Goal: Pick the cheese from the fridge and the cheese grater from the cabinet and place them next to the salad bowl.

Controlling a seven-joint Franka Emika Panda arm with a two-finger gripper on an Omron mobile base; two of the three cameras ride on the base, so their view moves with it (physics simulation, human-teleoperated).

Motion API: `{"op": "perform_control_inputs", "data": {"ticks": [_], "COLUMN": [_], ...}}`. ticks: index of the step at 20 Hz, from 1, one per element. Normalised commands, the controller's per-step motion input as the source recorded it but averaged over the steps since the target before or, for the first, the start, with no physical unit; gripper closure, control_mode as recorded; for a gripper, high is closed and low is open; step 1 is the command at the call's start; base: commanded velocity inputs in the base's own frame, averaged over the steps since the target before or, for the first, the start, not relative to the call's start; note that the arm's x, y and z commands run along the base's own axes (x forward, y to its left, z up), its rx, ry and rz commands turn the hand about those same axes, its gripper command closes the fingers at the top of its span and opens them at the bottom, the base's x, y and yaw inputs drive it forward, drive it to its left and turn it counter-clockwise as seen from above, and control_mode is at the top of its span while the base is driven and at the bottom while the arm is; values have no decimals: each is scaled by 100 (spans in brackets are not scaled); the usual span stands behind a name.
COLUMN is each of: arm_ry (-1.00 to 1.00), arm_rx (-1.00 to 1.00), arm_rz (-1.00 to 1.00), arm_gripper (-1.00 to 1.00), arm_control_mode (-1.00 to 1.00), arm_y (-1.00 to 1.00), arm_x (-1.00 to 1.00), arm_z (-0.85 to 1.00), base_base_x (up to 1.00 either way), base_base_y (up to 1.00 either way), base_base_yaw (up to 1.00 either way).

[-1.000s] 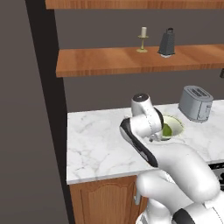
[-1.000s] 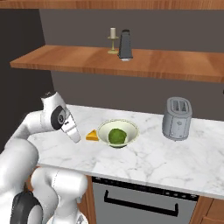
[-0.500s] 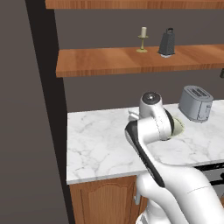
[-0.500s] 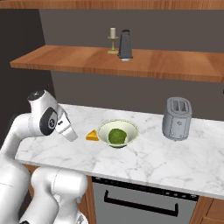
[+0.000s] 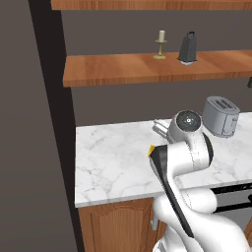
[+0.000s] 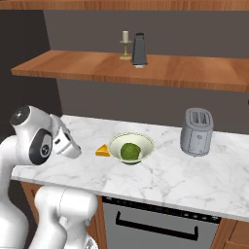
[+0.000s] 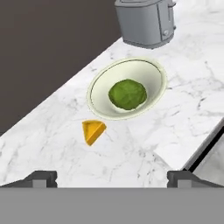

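Observation:
The cheese (image 7: 93, 131), a small yellow-orange wedge, lies on the marble counter just left of the salad bowl (image 7: 127, 89), close to its rim but apart from it. The cream bowl (image 6: 131, 148) holds a green lump, and the cheese (image 6: 102, 151) rests at its left side. My gripper (image 7: 112, 178) hangs above and short of the cheese, open and empty, its dark fingertips (image 7: 41, 178) spread wide. In the right base view the gripper (image 6: 74, 151) sits left of the cheese. The dark grey cheese grater (image 5: 187, 48) (image 6: 139, 49) stands upright on the wooden cabinet shelf (image 6: 73, 68).
A pale candlestick (image 6: 126, 44) stands just left of the grater. A silver toaster (image 6: 197, 131) sits on the counter right of the bowl. An oven front (image 6: 155, 226) lies below the counter edge. A tall dark panel (image 5: 29, 147) walls the counter's left end.
My arm has risen and drawn back, away from the cheese. The cheese and bowl stay where they were on the counter.

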Motion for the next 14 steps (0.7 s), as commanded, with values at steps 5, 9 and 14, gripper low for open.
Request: {"op": "perform_control_inputs", "data": {"ticks": [5,9,14], "arm_ry": [-23,-26,-26], "arm_rx": [0,-7,-23], "arm_rz": [0,1,3], "arm_gripper": [-100,-100,-100], "arm_control_mode": [-100,-100,-100], "arm_y": [-1,-2,-10], "arm_x": [-44,-18,-5], "arm_z": [42,40,42], "base_base_x": [0,0,0], "base_base_y": [0,0,0], "base_base_yaw": [0,0,0]}}
